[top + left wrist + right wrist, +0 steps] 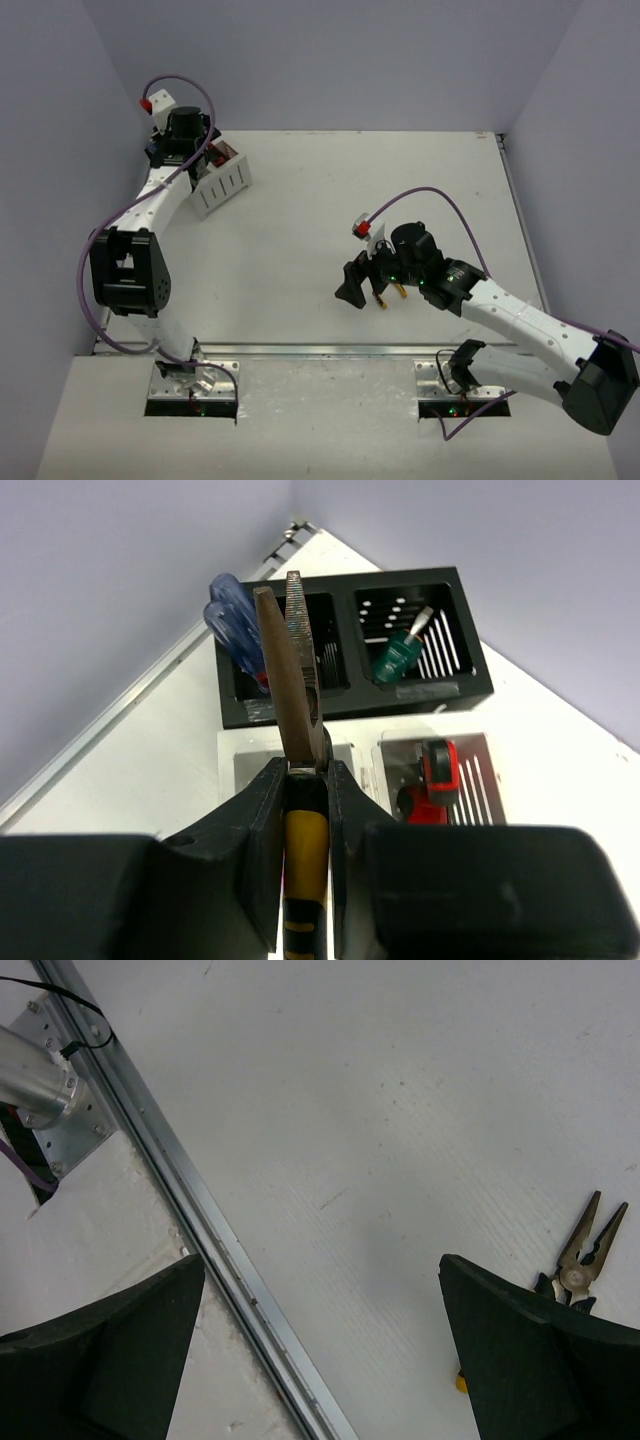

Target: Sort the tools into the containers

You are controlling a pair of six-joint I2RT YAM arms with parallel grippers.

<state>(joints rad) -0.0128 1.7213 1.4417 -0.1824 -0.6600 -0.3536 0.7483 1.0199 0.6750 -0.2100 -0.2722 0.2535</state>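
Yellow-handled pliers [296, 680] sit clamped by the handles in my left tool [305, 785], nose pointing over the bins. Blue screwdrivers [228, 615] and a green screwdriver [395, 658] stand in the black bin [345, 640], and a red tape measure [432, 780] lies in a white bin [482, 770]. My right tool [320, 1265] hangs wide apart above the tabletop [400, 1110], gripping nothing, with a second pair of pliers [582, 1260] just beside one finger.

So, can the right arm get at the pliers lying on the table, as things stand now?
Probably yes. The right claw is open and empty, close above the pliers, which lie just off to its side; nothing stands between them.
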